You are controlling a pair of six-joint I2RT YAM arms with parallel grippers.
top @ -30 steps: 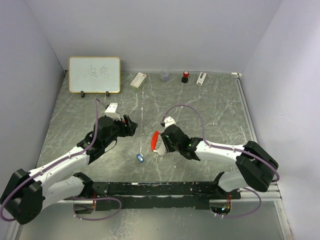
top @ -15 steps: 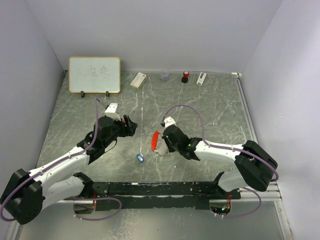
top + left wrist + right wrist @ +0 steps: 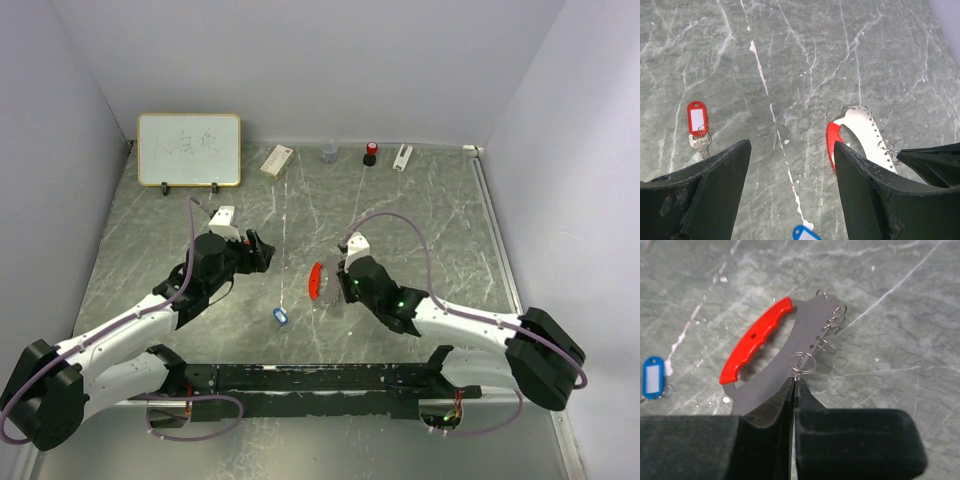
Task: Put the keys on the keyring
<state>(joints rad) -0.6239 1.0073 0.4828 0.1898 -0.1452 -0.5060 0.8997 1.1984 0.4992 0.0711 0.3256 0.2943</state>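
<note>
- the keyring (image 3: 802, 330) is near the middle of the table (image 3: 430, 215); it is a flat grey plate with a red grip along one edge and a row of thin wire rings along the other
- the right hand (image 3: 792, 385) is pinched right down, its two fingers meeting with no gap that i can see; they close on one of the wire rings at the keyring's ringed edge; whether the plate lies flat or is tipped up a little i cannot tell
- the left hand (image 3: 792, 147) hangs to the left of the keyring and apart from it; its fingers are spread wide and it has hold of nothing, with only bare table between them
- the red key (image 3: 697, 124) lies flat, well apart from the keyring; from the left wrist it shows far to the keyring's left; it is a red tag with a white label and a small silver blade at its end
- the blue key (image 3: 280, 316) lies to the keyring's left and nearer the arm bases than the keyring; it is near it but not touching
- a whiteboard (image 3: 189, 150) stands well beyond the keyring and off to its left, against the back wall; a few small things sit in a row beyond the keyring at the table's far edge, too small to make out
</note>
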